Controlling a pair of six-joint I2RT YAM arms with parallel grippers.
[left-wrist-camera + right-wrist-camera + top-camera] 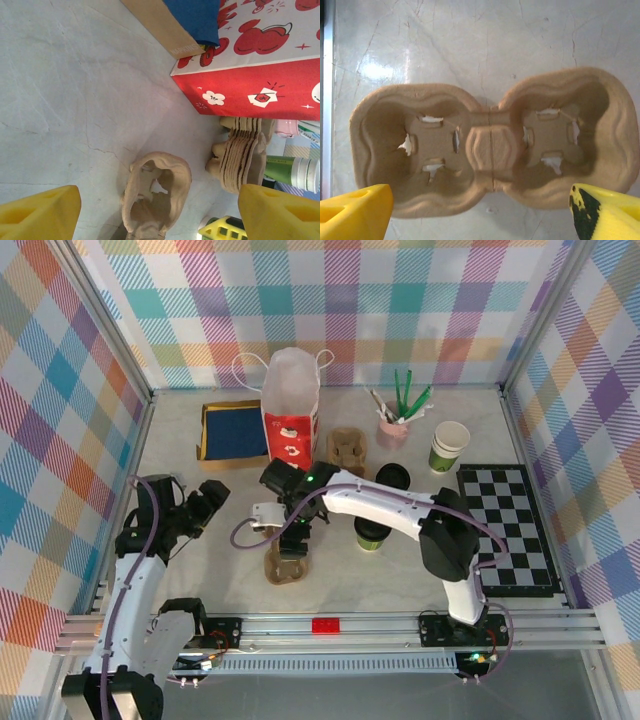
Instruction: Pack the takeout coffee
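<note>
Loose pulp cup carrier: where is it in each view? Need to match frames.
Top external: carrier lower centre, near the table's front edge.
Left wrist: carrier bottom centre, seen from one end.
Right wrist: carrier centre, lying flat, both wells empty.
Shared landmark: the marbled table it lies on.

The bag (290, 430) is red below, white above (with red prints). The takeout coffee (370, 533) is olive-green, black-lidded; the mat (505, 525) black-and-white chequered; the carrier (490, 145) tan.

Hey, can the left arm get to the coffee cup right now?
Probably not cleanly. The coffee sits right of the carrier, tucked under the right arm, whose gripper hangs over the carrier, between the coffee and the left gripper.
</note>
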